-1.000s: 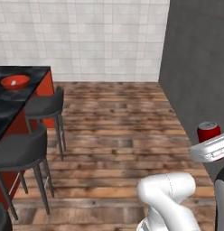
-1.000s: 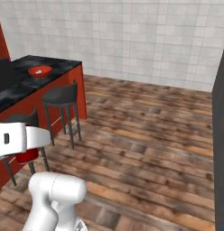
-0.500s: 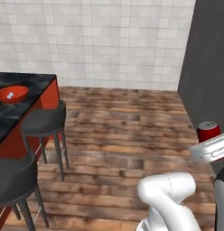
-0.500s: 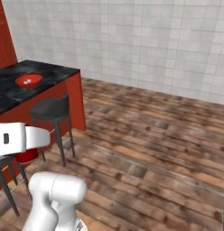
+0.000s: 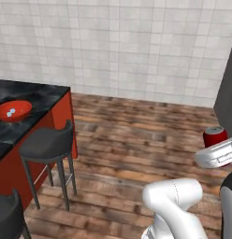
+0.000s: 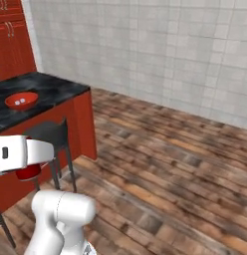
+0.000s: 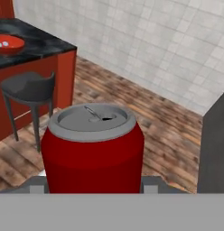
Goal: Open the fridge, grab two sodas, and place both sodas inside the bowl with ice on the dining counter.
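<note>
The view has swung toward the counter (image 5: 40,100); the gripper (image 7: 92,187) grasps the red soda (image 7: 93,149), bowl (image 5: 12,111) ahead.

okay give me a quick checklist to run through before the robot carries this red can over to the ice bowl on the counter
1. Red soda can sits upright between the gripper's fingers: ok.
2. Grip firm enough to hold: cannot tell.
3. Bowl with ice in sight on the dining counter: ok.
4. Room in the bowl, just a few ice cubes inside: ok.
5. Can within reach of the bowl: not ok, open floor between.
6. Stool beside the counter leaves the approach free: cannot tell.
</note>
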{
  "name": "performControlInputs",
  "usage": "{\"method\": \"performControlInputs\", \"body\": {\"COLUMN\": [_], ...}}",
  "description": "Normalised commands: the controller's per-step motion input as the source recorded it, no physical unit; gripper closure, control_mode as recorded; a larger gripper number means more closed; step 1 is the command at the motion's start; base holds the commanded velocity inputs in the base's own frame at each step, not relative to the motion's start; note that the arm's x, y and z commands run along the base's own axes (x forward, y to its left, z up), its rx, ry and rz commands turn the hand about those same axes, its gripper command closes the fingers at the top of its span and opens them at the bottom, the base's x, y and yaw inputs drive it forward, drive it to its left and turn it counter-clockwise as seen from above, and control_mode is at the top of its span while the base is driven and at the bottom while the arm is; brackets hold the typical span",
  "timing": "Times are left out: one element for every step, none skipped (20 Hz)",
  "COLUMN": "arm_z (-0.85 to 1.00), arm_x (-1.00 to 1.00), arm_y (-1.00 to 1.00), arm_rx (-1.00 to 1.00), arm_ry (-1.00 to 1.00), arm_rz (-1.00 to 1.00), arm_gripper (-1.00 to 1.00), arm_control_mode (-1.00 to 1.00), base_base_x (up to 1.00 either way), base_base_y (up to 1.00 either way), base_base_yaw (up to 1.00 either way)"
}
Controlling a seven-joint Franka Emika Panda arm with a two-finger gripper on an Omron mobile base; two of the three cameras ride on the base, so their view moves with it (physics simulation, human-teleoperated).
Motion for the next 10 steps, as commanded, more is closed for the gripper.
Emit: {"method": "performControlInputs", "body": {"arm_z": [0.0,0.0,0.0,0.0,0.0,0.0,0.0,0.0,0.0,0.0], "arm_x": [0.0,0.0,0.0,0.0,0.0,0.0,0.0,0.0,0.0,0.0], "arm_y": [0.0,0.0,0.0,0.0,0.0,0.0,0.0,0.0,0.0,0.0], "arm_rx": [0.0,0.0,0.0,0.0,0.0,0.0,0.0,0.0,0.0,0.0], "arm_ry": [0.0,0.0,0.0,0.0,0.0,0.0,0.0,0.0,0.0,0.0], "arm_rz": [0.0,0.0,0.0,0.0,0.0,0.0,0.0,0.0,0.0,0.0], "arm_gripper": [1.0,1.0,1.0,1.0,1.0,1.0,1.0,1.0,1.0,1.0], "arm_control_mode": [1.0,1.0,1.0,1.0,1.0,1.0,1.0,1.0,1.0,1.0], "base_base_x": [1.0,1.0,1.0,1.0,1.0,1.0,1.0,1.0,1.0,0.99], "base_base_y": [-0.26,-0.24,-0.22,-0.24,-0.23,-0.21,-0.18,-0.14,-0.06,0.0], "base_base_yaw": [0.34,0.35,0.36,0.37,0.37,0.39,0.41,0.43,0.46,0.47]}}
